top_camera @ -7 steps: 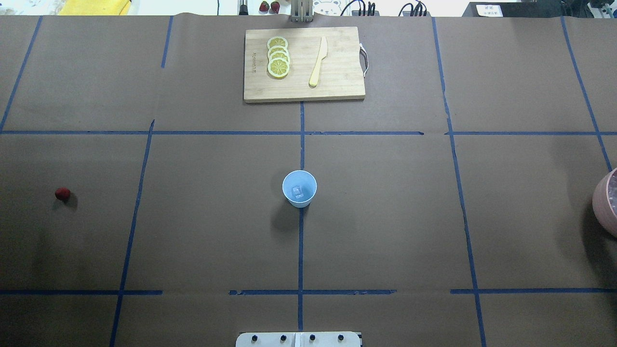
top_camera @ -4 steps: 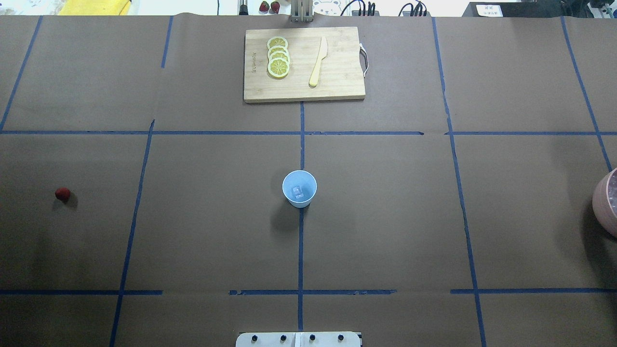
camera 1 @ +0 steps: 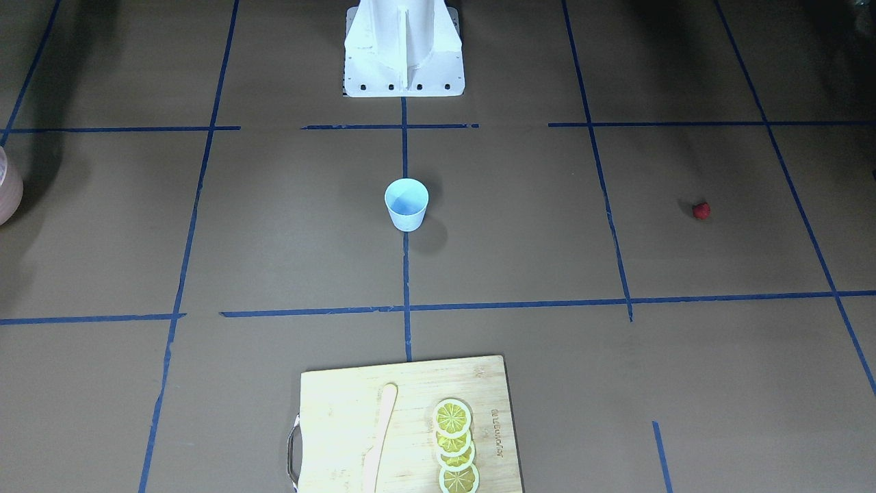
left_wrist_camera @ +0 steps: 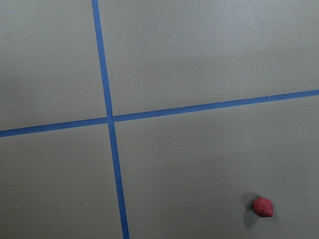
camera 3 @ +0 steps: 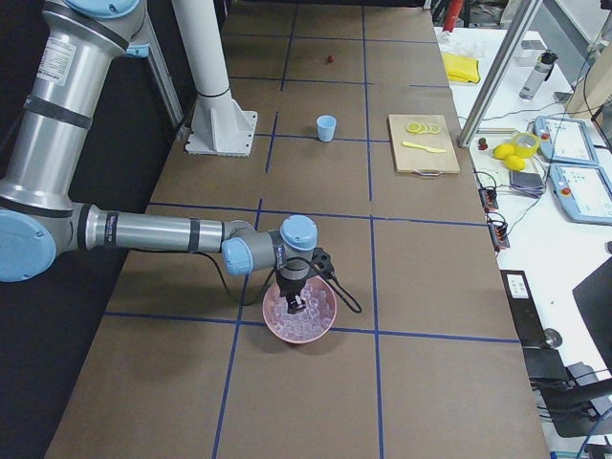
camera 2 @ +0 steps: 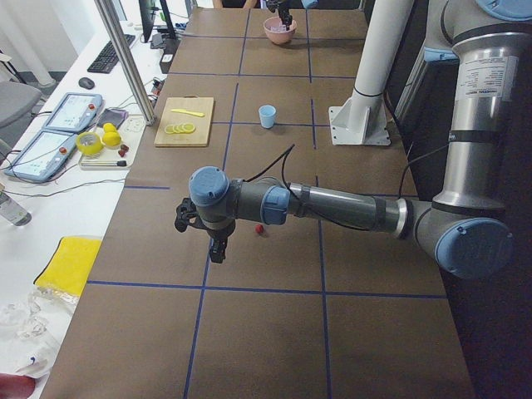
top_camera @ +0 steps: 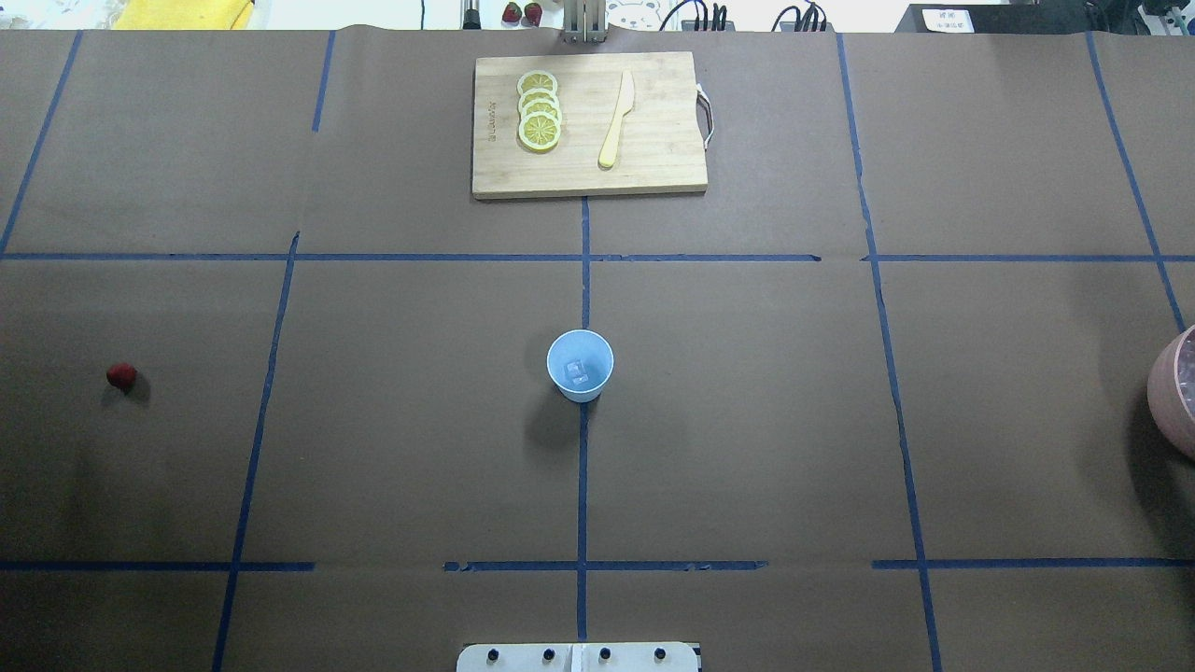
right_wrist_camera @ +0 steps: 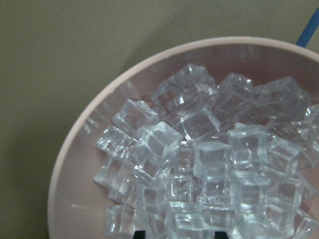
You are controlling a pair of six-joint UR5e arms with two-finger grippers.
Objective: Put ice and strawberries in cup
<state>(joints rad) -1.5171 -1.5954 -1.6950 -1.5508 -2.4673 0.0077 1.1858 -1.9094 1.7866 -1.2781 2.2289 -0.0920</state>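
ice (top_camera: 579, 372) in cup (top_camera: 561, 348), strawberry (top_camera: 121, 375) — well apart

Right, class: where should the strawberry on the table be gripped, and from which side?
Across the strawberry at its widest red middle, coming straight down from above: it is tiny and low, lying on its side on the flat table, so its sides offer little to approach.

A pink bowl (right_wrist_camera: 79, 149) heaped with clear ice cubes (right_wrist_camera: 209, 164) stands on the tan table (right_wrist_camera: 60, 59), beside a blue tape line (right_wrist_camera: 310, 29).
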